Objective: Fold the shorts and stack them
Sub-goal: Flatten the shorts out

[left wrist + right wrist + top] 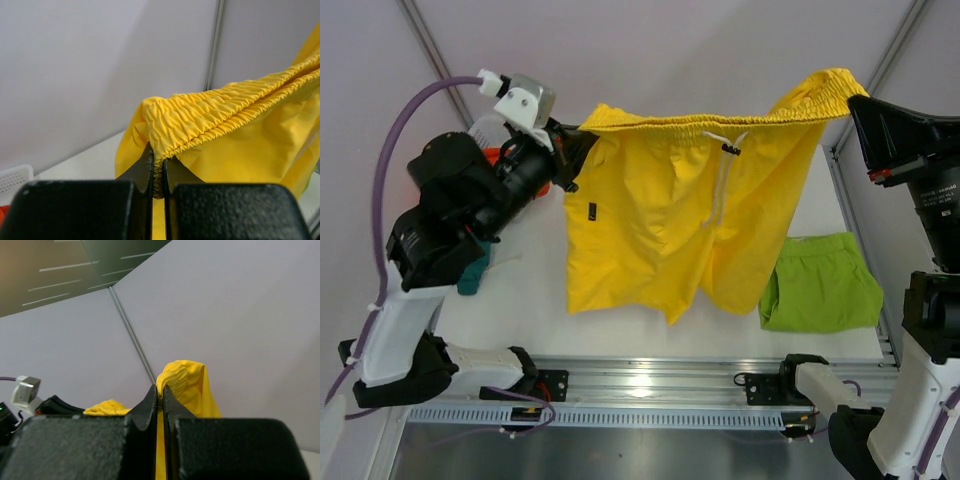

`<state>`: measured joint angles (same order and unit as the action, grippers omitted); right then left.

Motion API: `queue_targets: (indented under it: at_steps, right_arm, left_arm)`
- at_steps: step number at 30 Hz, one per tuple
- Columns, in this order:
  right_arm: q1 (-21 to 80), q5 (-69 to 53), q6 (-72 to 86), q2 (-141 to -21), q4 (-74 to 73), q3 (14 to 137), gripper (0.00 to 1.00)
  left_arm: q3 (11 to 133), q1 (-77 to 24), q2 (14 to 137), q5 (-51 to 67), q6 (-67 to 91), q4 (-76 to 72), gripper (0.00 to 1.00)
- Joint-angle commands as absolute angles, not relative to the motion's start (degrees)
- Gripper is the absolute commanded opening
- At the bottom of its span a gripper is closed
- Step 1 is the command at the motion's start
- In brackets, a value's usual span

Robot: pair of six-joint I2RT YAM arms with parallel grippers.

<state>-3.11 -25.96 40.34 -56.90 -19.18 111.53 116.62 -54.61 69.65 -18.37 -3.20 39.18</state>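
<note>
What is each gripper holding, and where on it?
Both hold the yellow shorts by the elastic waistband: left gripper at one end, right gripper at the other.

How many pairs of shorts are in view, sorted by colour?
Yellow shorts: 1, held up and spread out
Lime green shorts: 1, folded
Teal shorts: 1, mostly hidden
Orange shorts: 1, mostly hidden
Total: 4

Top view: bright, even, diffuse light from above. The yellow shorts (650,210) cast only a faint, soft-edged shadow on the white table (520,310). One glare patch sits on the aluminium rail (640,384). Wrist views: dimmer, flat grey light. The left gripper's fingers (142,175) are close and blurred; the waistband (210,125) beyond them is sharp
</note>
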Motion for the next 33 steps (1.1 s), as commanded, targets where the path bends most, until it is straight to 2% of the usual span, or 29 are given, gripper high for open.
queue_targets:
  at_steps: [1, 5, 10, 11, 15, 20, 23, 24, 28, 33]
  right_arm:
    - [-3.6, -23.91, 41.13, -56.16, -10.99, 110.84, 0.0]
    - [-3.6, -23.91, 40.08, -57.39, -6.34, 109.6, 0.0]
    - [-3.6, -23.64, 38.5, -59.59, -2.21, 109.51, 0.0]
    - [-3.6, -23.73, 38.5, -59.59, -1.15, 109.42, 0.0]
    - [-3.6, -22.07, 39.02, -55.82, 4.38, 105.22, 0.0]
    - [-3.6, -18.64, 40.52, -45.03, 16.16, 92.65, 0.0]
    - [-3.69, -16.62, 40.61, -40.89, 20.21, 88.08, 0.0]
    - [-3.69, -16.52, 40.69, -40.35, 20.56, 87.37, 0.0]
    - [-3.69, -17.05, 40.78, -37.8, 19.96, 85.52, 0.0]
    - [-3.69, -16.7, 41.31, -31.84, 16.53, 83.24, 0.0]
  left_arm:
    - [118.38, -44.32, 69.95, -4.88, 2.1, 37.88, 0.0]
    - [123.47, -36.49, 72.85, -0.62, 2.47, 37.44, 0.0]
    - [129.9, -35.16, 75.06, -0.44, 0.18, 36.83, 0.0]
    - [127.99, -35.16, 73.58, 4.0, -1.48, 35.26, 0.0]
    - [119.11, -35.16, 65.86, 9.74, -2.46, 28.84, 0.0]
    - [106.29, -35.24, 55.13, 15.63, -4.12, 20.77, 0.0]
    - [93.02, -35.16, 45.46, 17.75, -5.27, 6.72, 0.0]
    - [84.98, -35.16, 43.09, 18.01, -5.45, -0.98, 0.0]
    - [75.96, -35.16, 34.82, 17.84, -5.01, -10.62, 0.0]
    - [73.04, -35.16, 29.28, 19.42, -1.94, -11.34, 0.0]
